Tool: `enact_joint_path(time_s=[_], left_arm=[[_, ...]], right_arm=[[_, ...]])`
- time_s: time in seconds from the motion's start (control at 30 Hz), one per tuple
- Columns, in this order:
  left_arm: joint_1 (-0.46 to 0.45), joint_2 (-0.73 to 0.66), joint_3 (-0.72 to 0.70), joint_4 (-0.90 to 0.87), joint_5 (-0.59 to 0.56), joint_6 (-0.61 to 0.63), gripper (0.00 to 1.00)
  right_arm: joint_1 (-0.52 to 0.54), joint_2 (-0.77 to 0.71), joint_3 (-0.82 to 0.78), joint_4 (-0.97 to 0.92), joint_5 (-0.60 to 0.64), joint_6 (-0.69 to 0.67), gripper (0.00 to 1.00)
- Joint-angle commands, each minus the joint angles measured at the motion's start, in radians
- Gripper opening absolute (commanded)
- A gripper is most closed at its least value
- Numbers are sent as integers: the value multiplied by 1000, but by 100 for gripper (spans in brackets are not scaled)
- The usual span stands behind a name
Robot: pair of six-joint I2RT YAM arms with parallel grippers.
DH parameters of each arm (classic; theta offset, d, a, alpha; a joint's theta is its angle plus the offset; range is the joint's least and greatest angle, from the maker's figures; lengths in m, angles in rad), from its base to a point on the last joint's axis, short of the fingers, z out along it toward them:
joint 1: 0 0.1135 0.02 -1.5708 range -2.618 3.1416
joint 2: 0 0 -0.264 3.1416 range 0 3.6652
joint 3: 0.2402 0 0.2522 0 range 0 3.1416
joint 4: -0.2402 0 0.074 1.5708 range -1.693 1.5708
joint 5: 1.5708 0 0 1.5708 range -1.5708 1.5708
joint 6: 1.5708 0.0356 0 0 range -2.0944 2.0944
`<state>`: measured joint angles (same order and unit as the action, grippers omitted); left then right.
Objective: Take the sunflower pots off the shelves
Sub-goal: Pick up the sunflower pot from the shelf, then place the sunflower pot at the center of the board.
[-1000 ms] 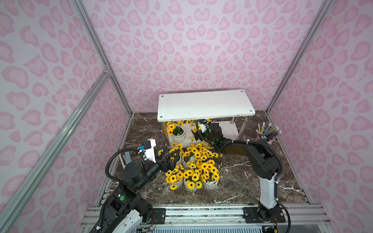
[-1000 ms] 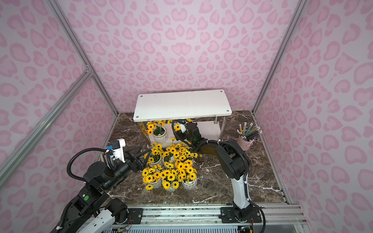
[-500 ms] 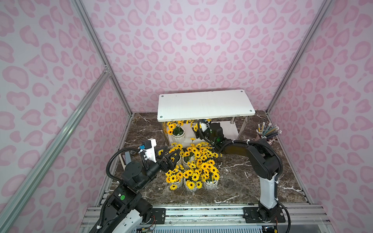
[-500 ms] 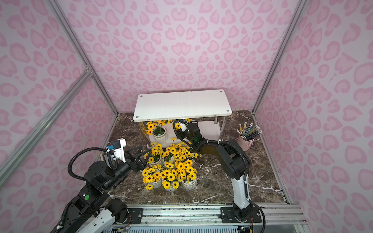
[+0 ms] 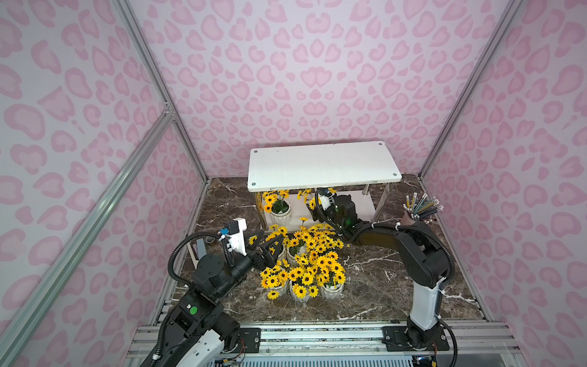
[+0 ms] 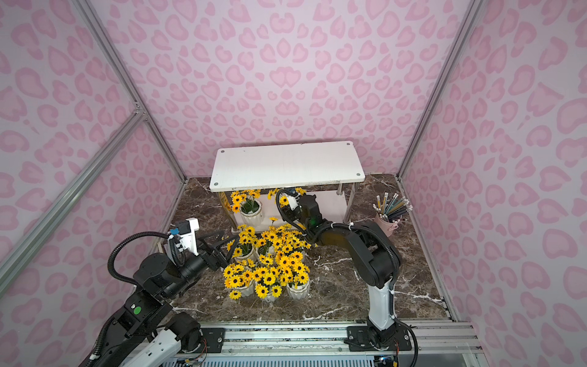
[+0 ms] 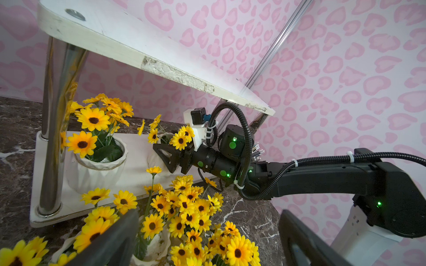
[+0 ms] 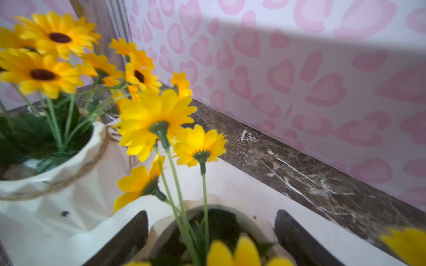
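The shelves stand at the back, their top tier bare. Two sunflower pots are on the lower tier. One stands free by the left leg. My right gripper is shut on the other pot, one finger against each side of its rim. Several more sunflower pots are bunched on the marble floor in front. Just above their left edge my left gripper hangs open and holds nothing.
A pink bucket of pencils stands right of the shelves, close to the right arm's elbow. Chrome legs frame the lower tier, and the top board hangs low over the right wrist. Pink patterned walls close in three sides.
The right gripper's jaws have narrowed onto the pot on the lower tier. The pot has not left the shelf. The left arm has stayed where it was.
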<state>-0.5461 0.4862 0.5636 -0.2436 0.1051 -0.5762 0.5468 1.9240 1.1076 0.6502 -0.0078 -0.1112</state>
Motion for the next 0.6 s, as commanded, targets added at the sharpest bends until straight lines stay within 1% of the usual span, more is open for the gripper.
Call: enact_joint_path(time_s=[0.0,0.23,0.57], left_arm=[[0,6,6,39,15,1,97],[0,29,5,70,31,-3,97],[0,67,17,98,62,-7,97]], right_arm=[[-17,-45,-27,84,62,16,0],[-58,-134,-123,117,82,49,0],[-75,-249,-257,129,141,70,0]])
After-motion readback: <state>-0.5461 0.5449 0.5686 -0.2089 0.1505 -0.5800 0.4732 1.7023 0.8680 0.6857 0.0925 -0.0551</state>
